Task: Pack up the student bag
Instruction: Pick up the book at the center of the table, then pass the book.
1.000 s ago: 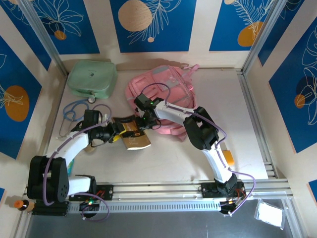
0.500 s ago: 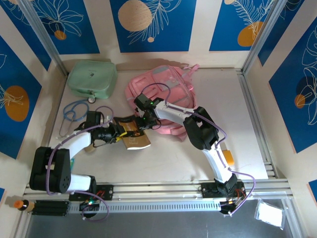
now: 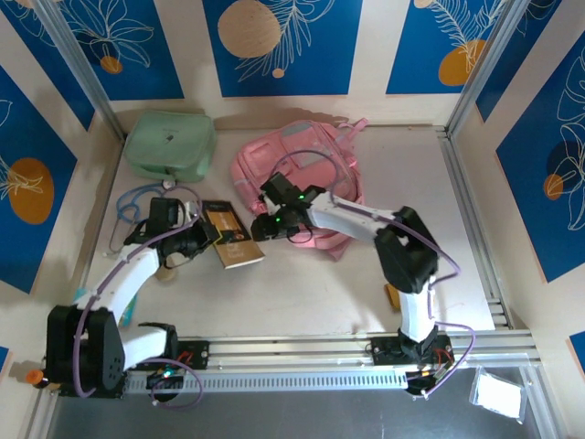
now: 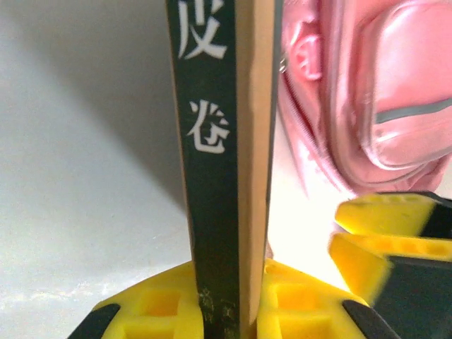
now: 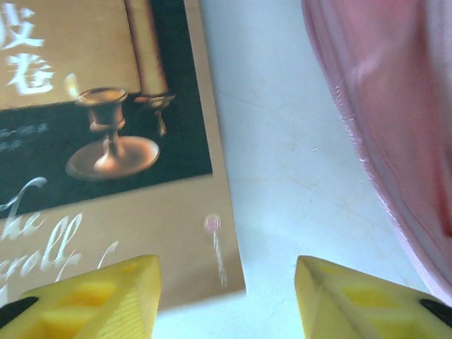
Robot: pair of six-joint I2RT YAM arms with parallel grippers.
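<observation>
The pink student bag (image 3: 302, 165) lies at the back middle of the table and fills the upper right of the left wrist view (image 4: 381, 92). A dark and tan book (image 3: 228, 236) lies left of the bag. My left gripper (image 3: 207, 240) is shut on the book's left edge, the spine (image 4: 215, 176) pinched between the yellow fingers (image 4: 148, 311). My right gripper (image 3: 261, 230) hovers open between book and bag. Its jaws (image 5: 226, 304) stand wide over the book's corner (image 5: 183, 240) and bare table, with the bag's edge (image 5: 395, 120) to the right.
A mint-green case (image 3: 171, 144) sits at the back left. A blue cord (image 3: 135, 203) loops on the table behind my left arm. Metal frame rails run along the right side (image 3: 471, 219) and the near edge.
My right gripper has opened and let go of the book. My left gripper has closed on the book's edge, and the book has shifted left and turned, away from the bag.
</observation>
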